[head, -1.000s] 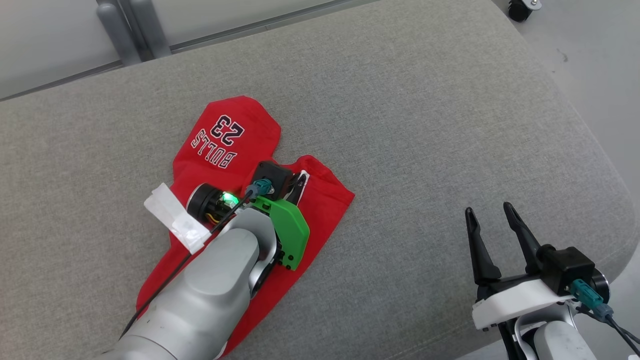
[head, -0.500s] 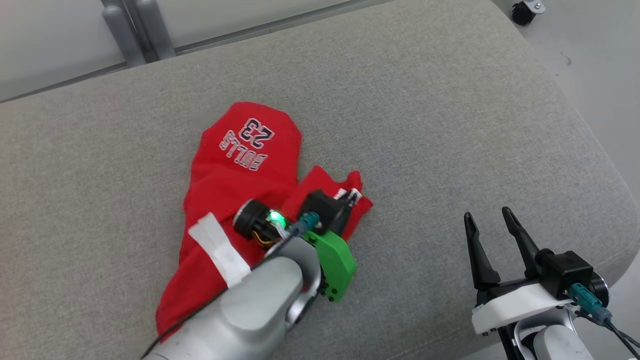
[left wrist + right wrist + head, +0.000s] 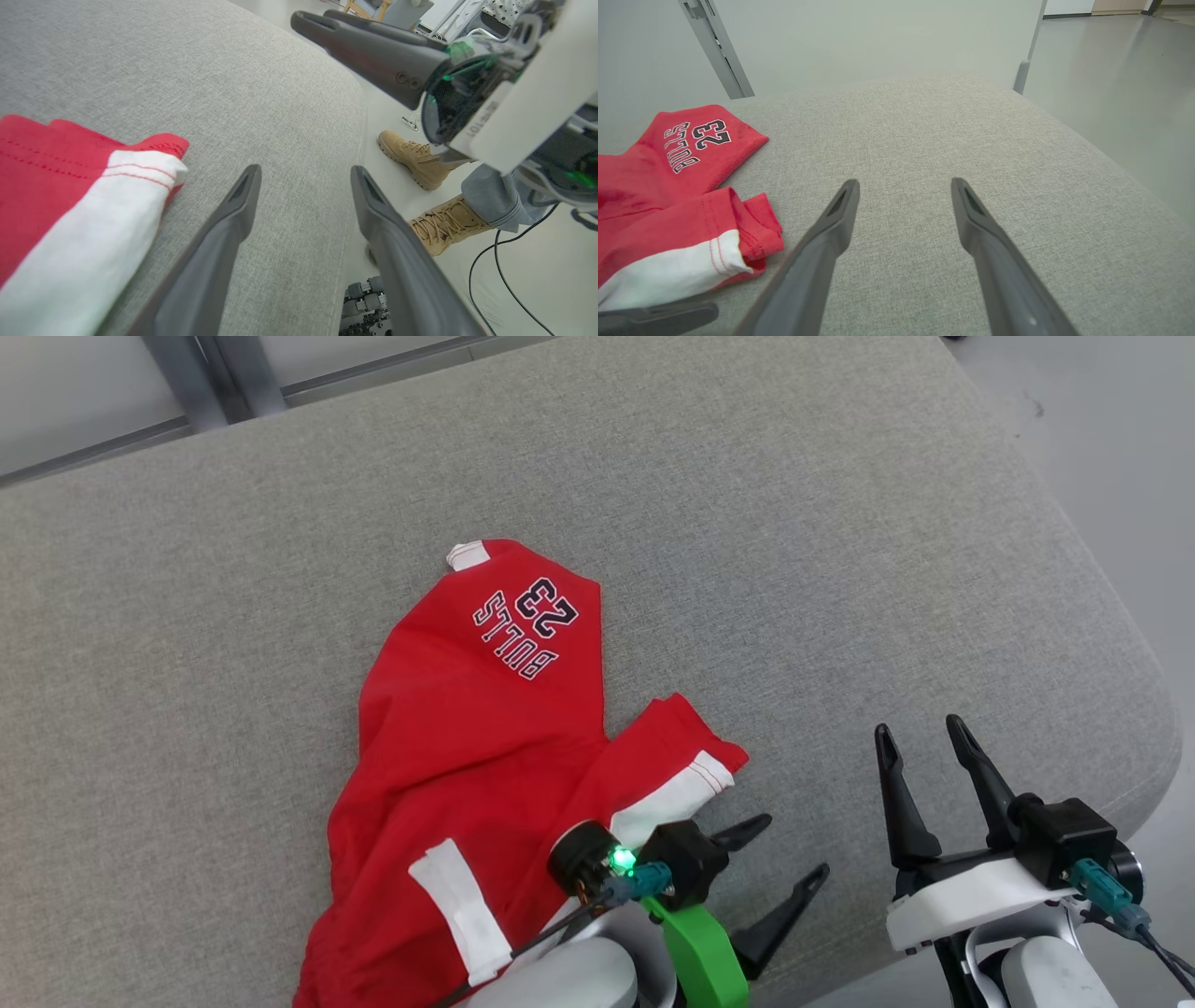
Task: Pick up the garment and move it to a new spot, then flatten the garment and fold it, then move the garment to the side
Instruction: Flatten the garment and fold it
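Currently the garment [image 3: 476, 737] lies rumpled on the grey cushion [image 3: 794, 523], lettering up, and its lower part runs off the bottom of the head view

Left fingers [image 3: 742, 831]: spread apart, nothing between them. Right fingers [image 3: 894, 793]: likewise spread and empty

Risks, judged from this layout:
- white-banded hem [image 3: 677, 793] is doubled over on itself; a pinch there may take one layer or several, and the cloth would then drag into a bunch instead of spreading flat
- garment sits toward the near edge of the cushion; a pull toward the robot could slide it off
- the two arms are near each other, and in the left wrist view the right arm looms just ahead; a reach across could knock them together
- a person's boots [image 3: 416, 158] stand on the floor just past the cushion edge, in the direction the left fingers point

Position: the hem lies just beside the left fingers, on their left in the wrist view, not between them; whether it touches, I cannot tell. Right fingers are apart from the garment, over bare cushion to its right
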### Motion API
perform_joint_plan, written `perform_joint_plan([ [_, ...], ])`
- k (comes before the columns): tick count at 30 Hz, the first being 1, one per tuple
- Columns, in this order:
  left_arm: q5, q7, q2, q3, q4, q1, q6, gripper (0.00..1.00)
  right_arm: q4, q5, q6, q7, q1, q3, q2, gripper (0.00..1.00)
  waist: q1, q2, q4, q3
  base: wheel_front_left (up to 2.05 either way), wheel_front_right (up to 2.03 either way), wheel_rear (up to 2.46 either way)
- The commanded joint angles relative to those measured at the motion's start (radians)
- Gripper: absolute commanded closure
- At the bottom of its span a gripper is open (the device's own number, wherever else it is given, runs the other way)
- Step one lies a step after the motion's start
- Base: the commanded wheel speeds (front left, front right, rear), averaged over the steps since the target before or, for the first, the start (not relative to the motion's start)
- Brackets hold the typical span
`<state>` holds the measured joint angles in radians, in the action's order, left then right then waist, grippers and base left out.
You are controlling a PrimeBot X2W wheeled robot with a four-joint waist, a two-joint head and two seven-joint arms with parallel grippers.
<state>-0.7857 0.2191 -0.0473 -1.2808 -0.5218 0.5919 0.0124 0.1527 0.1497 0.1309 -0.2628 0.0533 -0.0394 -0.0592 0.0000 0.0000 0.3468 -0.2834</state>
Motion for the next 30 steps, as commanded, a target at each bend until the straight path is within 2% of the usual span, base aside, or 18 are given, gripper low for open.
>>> perform_joint_plan([
  [1,-0.009,0.017,-0.007,0.012,0.01,0.014,-0.009,0.0,0.001,0.004,0.0,-0.003,0.004,0.004,0.001,0.0,0.0,0.0,-0.001,0.006,0.0,0.0,0.0],
  [4,-0.018,0.038,-0.006,0.064,0.021,0.051,-0.064,0.0,0.002,0.003,0.0,-0.003,-0.005,0.012,0.003,0.0,0.0,0.0,-0.008,0.024,0.0,0.0,0.0],
  [7,0.009,0.041,-0.011,0.097,-0.026,0.073,-0.127,0.0,0.003,-0.001,0.0,-0.003,-0.016,0.015,0.004,0.0,0.0,0.0,-0.018,0.046,0.0,0.0,0.0],
  [11,-0.003,0.006,-0.016,0.09,-0.073,0.072,-0.121,0.0,0.003,-0.005,0.0,-0.003,-0.025,0.014,0.004,0.0,0.0,0.0,-0.029,0.062,0.0,0.0,0.0],
  [18,-0.042,-0.019,-0.018,0.123,-0.143,0.09,-0.142,0.0,-0.002,-0.003,0.0,-0.003,-0.012,0.009,0.005,0.0,0.0,0.0,-0.032,0.064,0.0,0.0,0.0],
  [25,-0.093,-0.093,-0.015,0.136,-0.212,0.126,-0.08,0.0,-0.002,-0.003,0.0,-0.003,-0.019,0.003,0.001,0.0,0.0,0.0,-0.027,0.052,0.0,0.0,0.0],
  [30,-0.108,-0.113,-0.01,0.126,-0.242,0.138,-0.06,0.0,0.0,0.002,0.0,-0.003,-0.017,-0.001,0.003,0.0,0.0,0.0,-0.016,0.047,0.0,0.0,0.0],
])
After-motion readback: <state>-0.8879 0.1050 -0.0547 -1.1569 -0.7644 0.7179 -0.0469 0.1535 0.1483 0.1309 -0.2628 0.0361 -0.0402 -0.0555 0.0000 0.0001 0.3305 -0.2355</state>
